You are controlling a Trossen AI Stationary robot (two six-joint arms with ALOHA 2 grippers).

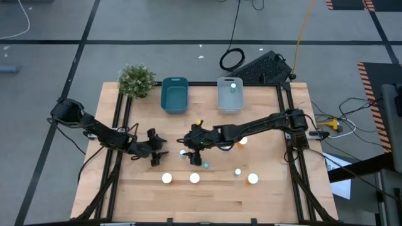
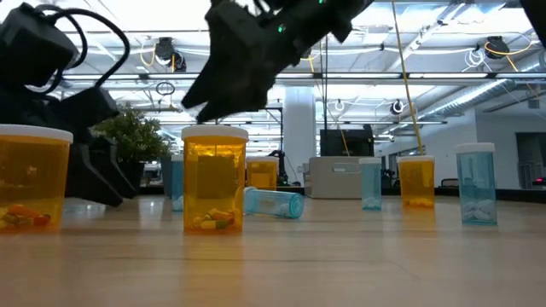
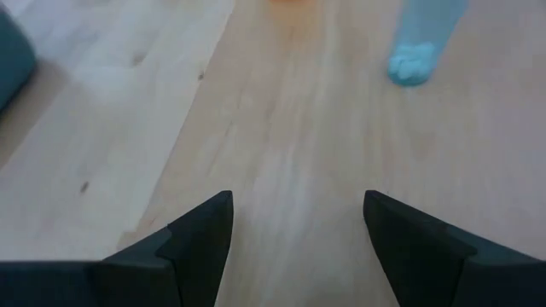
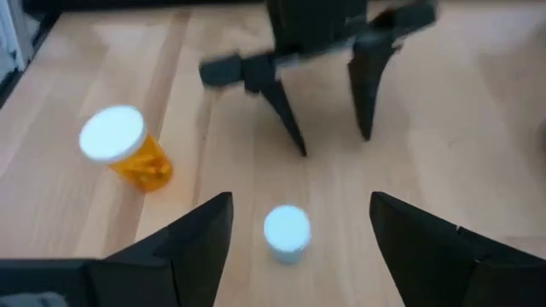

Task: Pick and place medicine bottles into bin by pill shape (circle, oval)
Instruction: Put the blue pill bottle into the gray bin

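Two bins at the table's far edge: one teal [image 1: 174, 94], one grey [image 1: 230, 100]. One potted plant [image 1: 136, 80]. Five amber bottles [image 2: 213, 183], four pale blue bottles [image 2: 475, 183] on the table, one lying.

High: overhead, whole table [image 1: 207, 194]. Low: tabletop level. Wrists: close, downward.

Two matte black jointed arms on the wooden table [image 1: 207, 201], black cables looping off the left arm's base, small green light glowing on the right arm's wrist, left gripper [image 3: 299, 234] and right gripper [image 4: 299, 234] each with two dark wedge-shaped tapering fingers
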